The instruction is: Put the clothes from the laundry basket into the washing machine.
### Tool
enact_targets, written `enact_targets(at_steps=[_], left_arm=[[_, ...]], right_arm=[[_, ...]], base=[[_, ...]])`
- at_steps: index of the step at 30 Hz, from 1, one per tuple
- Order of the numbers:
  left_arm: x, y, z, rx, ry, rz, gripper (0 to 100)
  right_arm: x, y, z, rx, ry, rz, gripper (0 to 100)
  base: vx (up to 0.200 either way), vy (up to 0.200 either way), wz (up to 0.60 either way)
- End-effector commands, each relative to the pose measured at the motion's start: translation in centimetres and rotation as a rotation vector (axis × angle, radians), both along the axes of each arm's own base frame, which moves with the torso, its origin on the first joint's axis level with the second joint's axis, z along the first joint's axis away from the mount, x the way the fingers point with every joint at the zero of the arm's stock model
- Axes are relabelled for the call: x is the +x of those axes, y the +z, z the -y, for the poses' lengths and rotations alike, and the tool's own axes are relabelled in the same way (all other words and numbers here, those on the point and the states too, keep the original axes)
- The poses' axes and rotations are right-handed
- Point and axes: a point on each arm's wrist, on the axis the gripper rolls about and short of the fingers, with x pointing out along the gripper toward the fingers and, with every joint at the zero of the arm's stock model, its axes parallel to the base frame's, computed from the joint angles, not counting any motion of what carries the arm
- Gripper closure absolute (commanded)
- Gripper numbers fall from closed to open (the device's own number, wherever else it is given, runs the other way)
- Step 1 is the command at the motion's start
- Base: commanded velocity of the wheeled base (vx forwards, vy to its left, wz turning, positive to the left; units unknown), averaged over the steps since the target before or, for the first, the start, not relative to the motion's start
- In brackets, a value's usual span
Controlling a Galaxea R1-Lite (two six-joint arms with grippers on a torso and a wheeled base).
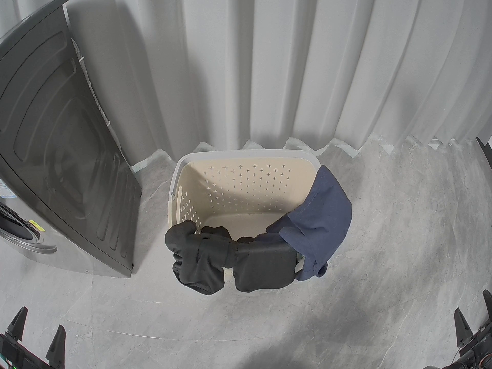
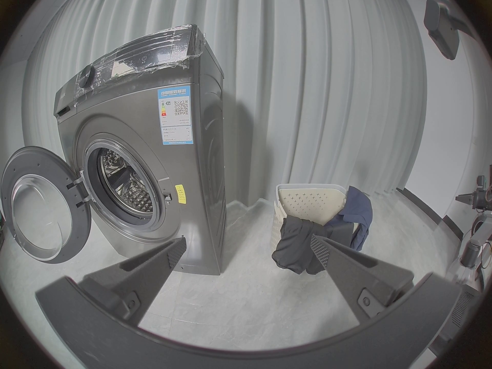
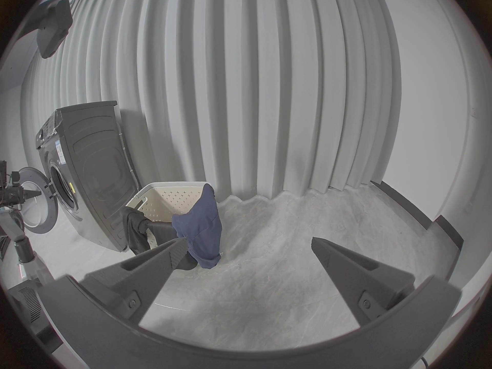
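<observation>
Both grippers low and nearest us: left gripper [image 1: 38,329] at the robot's left, right gripper [image 1: 471,308] at its right. Fingers spread wide on each, nothing held. Both well apart from the basket.

Basket [image 1: 241,154] stands upright on the floor [image 1: 400,242], ahead of the robot and roughly between the two arms, back rim near the curtain [image 1: 282,52]. Beige inside, with a pale rim and perforated walls.

Clothes hang on the basket's near rim:
- dark garment [image 1: 225,262] draped over the front rim toward the robot's left, bunched, part hanging down the outside
- blue garment [image 1: 320,221] draped over the right front corner, most of it outside the wall, its inner edge touching the dark one

Basket bottom looks bare where visible; the part behind the front rim is hidden.

Washer [image 1: 56,149] sits on the robot's left, side panel facing the basket, near it but not touching. Left wrist view gives the front: door [image 2: 43,203] swung fully open, drum [image 2: 125,183] in sight, no cloth visible in it. Plastic film covers the top panel [image 2: 138,55].
</observation>
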Motion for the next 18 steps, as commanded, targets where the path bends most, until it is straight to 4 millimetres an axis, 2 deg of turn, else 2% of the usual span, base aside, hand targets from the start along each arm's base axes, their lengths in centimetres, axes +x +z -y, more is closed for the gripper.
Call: enact_targets(at_steps=[1,2,8,10,11,13,15,18], left_arm=[[0.0,-0.4,0.0,0.001,0.001,0.001,0],[0.0,-0.4,0.0,-0.001,0.001,-0.001,0],[0.0,-0.4,0.0,0.001,0.001,0.001,0],[0.0,-0.4,0.0,0.001,0.001,0.001,0],[0.0,-0.4,0.0,0.001,0.001,-0.001,0],[0.0,-0.4,0.0,0.001,0.001,-0.001,0],[0.0,-0.4,0.0,0.001,0.001,-0.001,0],[0.0,-0.4,0.0,0.001,0.001,-0.001,0]], right_arm=[[0.1,-0.4,0.0,-0.006,0.001,-0.010,0],[0.1,-0.4,0.0,-0.007,0.004,-0.010,0],[0.1,-0.5,0.0,-0.006,0.003,-0.010,0],[-0.1,0.2,0.0,-0.009,0.000,0.032,0],[-0.8,2.8,0.0,-0.010,-0.004,0.155,0],[-1.2,5.6,0.0,-0.008,-0.003,0.209,0],[0.4,5.9,0.0,-0.007,0.016,0.059,0],[2.9,4.6,-0.1,0.001,0.064,-0.150,0]], base=[[0.000,0.000,0.00],[0.000,0.000,0.00],[0.200,0.000,0.00],[0.000,0.000,0.00],[0.000,0.000,0.00],[0.000,0.000,0.00],[0.000,0.000,0.00],[0.000,0.000,0.00]])
